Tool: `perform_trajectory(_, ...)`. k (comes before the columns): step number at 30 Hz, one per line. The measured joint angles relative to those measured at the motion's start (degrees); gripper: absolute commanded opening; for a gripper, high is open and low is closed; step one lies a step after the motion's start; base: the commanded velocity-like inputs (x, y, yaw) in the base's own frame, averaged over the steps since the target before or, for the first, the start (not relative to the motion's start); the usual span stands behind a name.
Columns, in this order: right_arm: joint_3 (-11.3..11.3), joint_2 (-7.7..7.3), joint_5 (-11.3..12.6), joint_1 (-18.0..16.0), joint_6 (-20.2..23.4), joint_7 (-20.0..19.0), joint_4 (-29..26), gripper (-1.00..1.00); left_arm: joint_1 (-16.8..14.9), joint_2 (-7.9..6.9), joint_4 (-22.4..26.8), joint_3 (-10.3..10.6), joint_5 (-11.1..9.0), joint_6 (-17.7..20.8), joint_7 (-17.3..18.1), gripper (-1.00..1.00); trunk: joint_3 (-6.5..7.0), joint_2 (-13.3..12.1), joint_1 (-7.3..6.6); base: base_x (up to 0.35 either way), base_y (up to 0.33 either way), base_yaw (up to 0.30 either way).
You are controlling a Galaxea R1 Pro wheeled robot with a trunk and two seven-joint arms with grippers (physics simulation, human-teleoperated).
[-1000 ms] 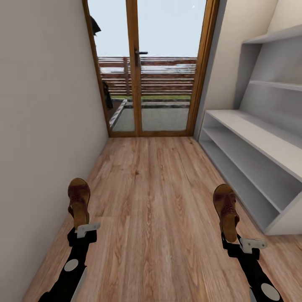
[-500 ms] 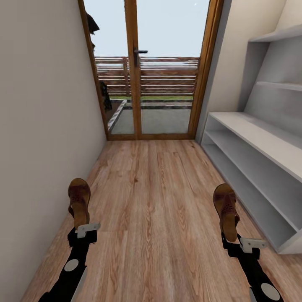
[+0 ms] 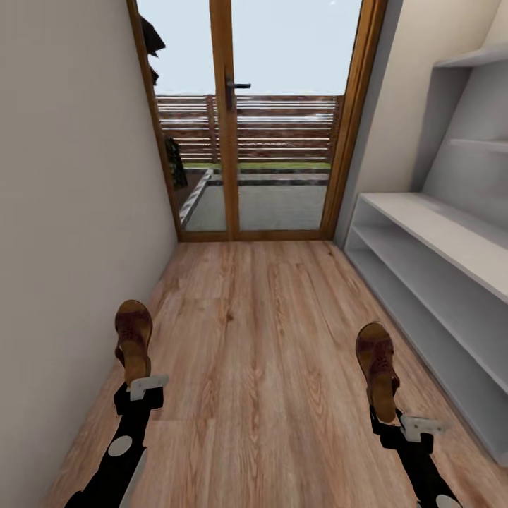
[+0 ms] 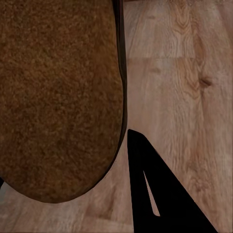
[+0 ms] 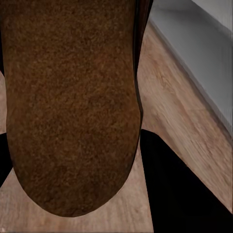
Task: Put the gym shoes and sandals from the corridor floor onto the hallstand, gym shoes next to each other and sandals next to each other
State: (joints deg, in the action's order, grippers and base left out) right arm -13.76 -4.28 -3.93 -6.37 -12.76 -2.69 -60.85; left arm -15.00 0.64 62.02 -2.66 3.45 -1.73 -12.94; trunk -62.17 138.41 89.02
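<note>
**Trainee:** What are you carrying right now?

**Operator:** One brown leather sandal in each gripper. My left gripper (image 3: 138,386) is pinching the heel end of the left sandal (image 3: 132,340), and my right gripper (image 3: 395,422) is pinching the right sandal (image 3: 376,363) the same way. Both stick out ahead of the fingers, toes forward, clear of the light wood-plank corridor floor (image 3: 261,339). In the wrist views I see a tan footbed (image 4: 58,97) close against each camera, and one dark finger (image 4: 160,194) beside it.

**Trainee:** And the rack?

**Operator:** The pale grey-white hallstand with open tiers (image 3: 437,261) sits off to the outer side of my right gripper, near but apart from it.

**Trainee:** How do you place them well?

**Operator:** I'd turn the base to face the tiers squarely, then bring the right sandal in level over the bench top, well inside the edge. I'd set the left one just beside it, touching or nearly so. I'd release only once each sole rests flat, leaving room alongside for the gym shoes.
</note>
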Motion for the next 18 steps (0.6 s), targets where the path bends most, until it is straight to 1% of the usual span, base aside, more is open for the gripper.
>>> perform_trajectory(1, 0.1, 0.71, -0.1, 0.0, -2.6, 0.0, 1.7, -1.0, 0.0, 0.01, 0.0, 0.0, 0.0, 0.0, 0.0, -1.0, 0.0, 0.0, 0.0, 0.335, 0.111, 0.0)
perform_trajectory(2, 0.2, 1.17, -0.1, 0.0, -3.9, 0.0, 2.4, -1.0, 0.0, 0.01, 0.0, 0.0, 0.0, -0.1, 0.0, -1.0, 0.0, 0.0, 0.0, 0.335, 0.112, 0.0)
perform_trajectory(4, 0.3, 2.97, -0.4, 0.0, -8.2, -0.1, 4.0, -1.0, 0.0, 0.02, 0.0, 0.0, 0.0, -0.1, 0.0, -1.0, 0.0, 0.0, 0.0, 0.335, 0.112, 0.0)
perform_trajectory(7, 0.3, 4.22, -0.4, 0.0, -10.8, -0.1, 4.8, -1.0, 0.0, 0.02, 0.0, 0.0, 0.0, -0.1, 0.0, -1.0, 0.0, 0.0, 0.0, 0.335, 0.113, 0.0)
perform_trajectory(10, 0.3, 4.55, -0.4, 0.0, -11.5, -0.1, 5.1, -1.0, 0.0, 0.02, 0.0, 0.0, 0.0, -0.1, 0.0, -1.0, 0.0, 0.0, 0.0, 0.335, 0.121, 0.0)
perform_trajectory(18, 0.3, 4.68, -0.3, 0.0, -11.8, 0.0, 5.1, -1.0, 0.0, 0.04, -0.1, 0.0, 0.0, 0.0, 0.1, -1.0, 0.0, 0.0, 0.0, 0.335, 0.131, -0.019)
